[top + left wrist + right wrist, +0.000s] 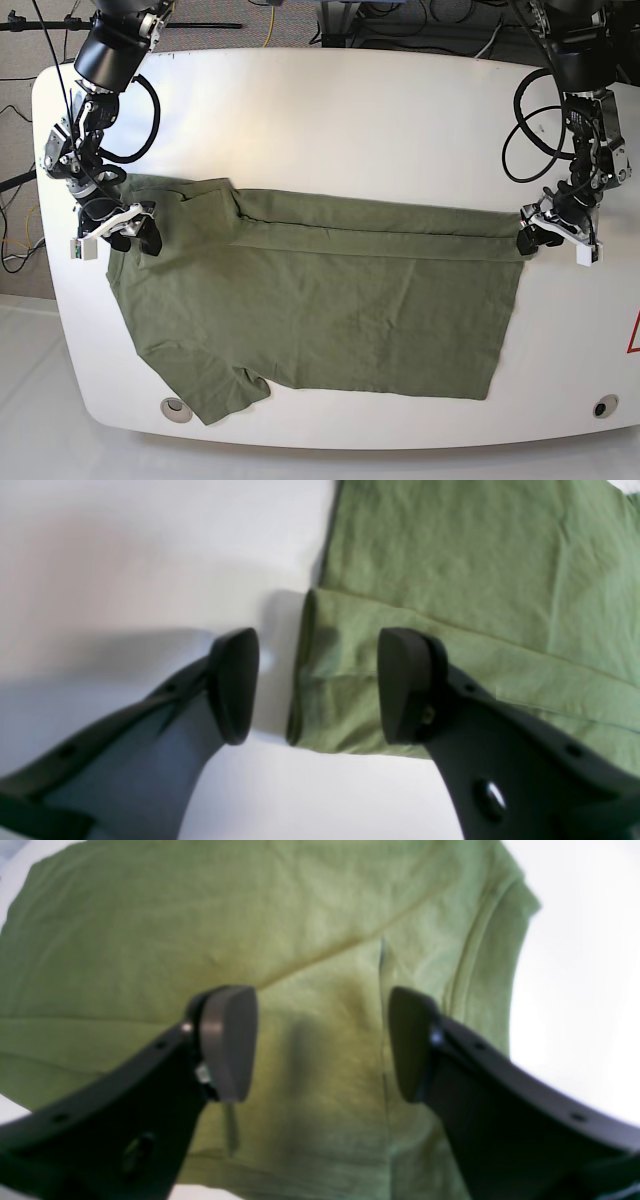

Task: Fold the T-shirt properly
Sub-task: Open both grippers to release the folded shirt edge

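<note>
In the left wrist view, the left gripper (318, 685) is being held with its fingers (234, 685) spread wide, nothing being pinched between them. The folded corner of the T-shirt (450, 580) is lying in the gap between the fingers, its doubled edge farther from the finger over the cloth, while the other finger is hanging over the bare white surface (125, 555). Beyond the fingertips, the green cloth is spreading away flat.

In the right wrist view, the right gripper (322, 1042) is likewise being held spread, with both fingers (227, 1042) poised over cloth and nothing gripped. A seam and a ridge of fabric are running beneath and past the fingers, and the white surface (575, 965) is showing beyond the outer finger.

In the base view, the T-shirt (330, 300) is lying spread across the surface (350, 110), its far portion folded over into a long band. The left gripper (535, 238) is being held at one end of that band, the right gripper (125, 235) at the other end, by the sleeve. Whether the fingers are touching the cloth cannot be told.
</note>
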